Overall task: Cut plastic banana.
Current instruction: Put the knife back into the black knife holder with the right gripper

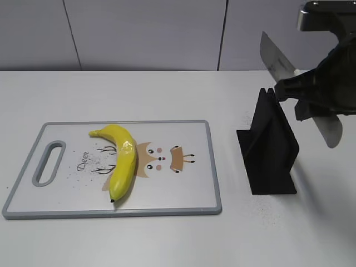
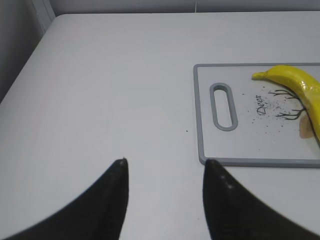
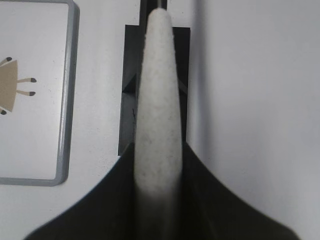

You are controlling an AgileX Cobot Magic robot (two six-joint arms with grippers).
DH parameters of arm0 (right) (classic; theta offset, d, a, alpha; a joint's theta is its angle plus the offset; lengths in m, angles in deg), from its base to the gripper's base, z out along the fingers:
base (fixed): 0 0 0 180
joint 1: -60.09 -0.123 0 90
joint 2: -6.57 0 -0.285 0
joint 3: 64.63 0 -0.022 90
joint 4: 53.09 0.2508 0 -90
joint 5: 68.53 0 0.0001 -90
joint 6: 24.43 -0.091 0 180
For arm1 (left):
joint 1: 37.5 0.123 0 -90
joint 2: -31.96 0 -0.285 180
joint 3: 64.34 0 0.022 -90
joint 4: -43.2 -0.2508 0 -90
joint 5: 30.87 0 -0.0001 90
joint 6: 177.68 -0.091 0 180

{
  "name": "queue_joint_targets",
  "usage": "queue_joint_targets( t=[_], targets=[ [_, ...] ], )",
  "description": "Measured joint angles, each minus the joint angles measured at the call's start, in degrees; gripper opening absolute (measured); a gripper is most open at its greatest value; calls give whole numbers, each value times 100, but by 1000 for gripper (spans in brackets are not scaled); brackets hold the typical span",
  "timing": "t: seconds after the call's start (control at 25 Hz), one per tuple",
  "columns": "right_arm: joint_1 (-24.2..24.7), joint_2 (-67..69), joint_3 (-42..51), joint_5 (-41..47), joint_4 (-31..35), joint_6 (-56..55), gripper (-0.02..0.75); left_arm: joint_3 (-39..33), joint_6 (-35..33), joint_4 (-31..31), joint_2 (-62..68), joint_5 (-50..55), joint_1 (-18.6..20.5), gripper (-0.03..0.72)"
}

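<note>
While the white desk [image 1: 167, 239] carries every item, a pale grey panelled wall [image 1: 139, 33] with thin vertical seams closes off the room behind it. On the left half of the desk lies a white cutting board [image 1: 183, 194] with a grey rim, a slotted handle [image 1: 49, 163] at its left end, a printed deer figure and the word "Deer". The plastic banana [image 1: 122, 161] rests on this board, left of centre, curving from a tip near the top edge down to a dark tip near the lower edge, partly covering the print. To the right of the board, apart from it, stands a black knife stand [image 1: 270, 150]. Above and right of the stand, the right claw [image 3: 159, 165] is pressed onto the pale speckled handle of a knife [image 1: 278, 58]; the blade points up and to the left, clear of the stand. The right arm is cut off by the picture edge. The left claw [image 2: 165, 195] hovers over bare desk just left of the board's handle end, its two dark fingers [image 2: 112, 200] spread with nothing between them. From the left wrist view only part of the banana shows; fine dark specks mark the board surface.
</note>
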Motion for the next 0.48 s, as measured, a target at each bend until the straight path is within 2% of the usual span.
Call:
queue_joint_targets(
  t=[0.12, 0.32, 0.48],
  targets=[
    [0, 188, 4, -13, -4, -5, 160, -23, 14, -38, 0, 6, 0, 474],
    [0, 416, 69, -70, -18, -13, 160, -23, 21, -38, 0, 6, 0, 560],
    [0, 470, 305, -92, 85, -13, 160, -23, 21, -38, 0, 6, 0, 579]
  ],
)
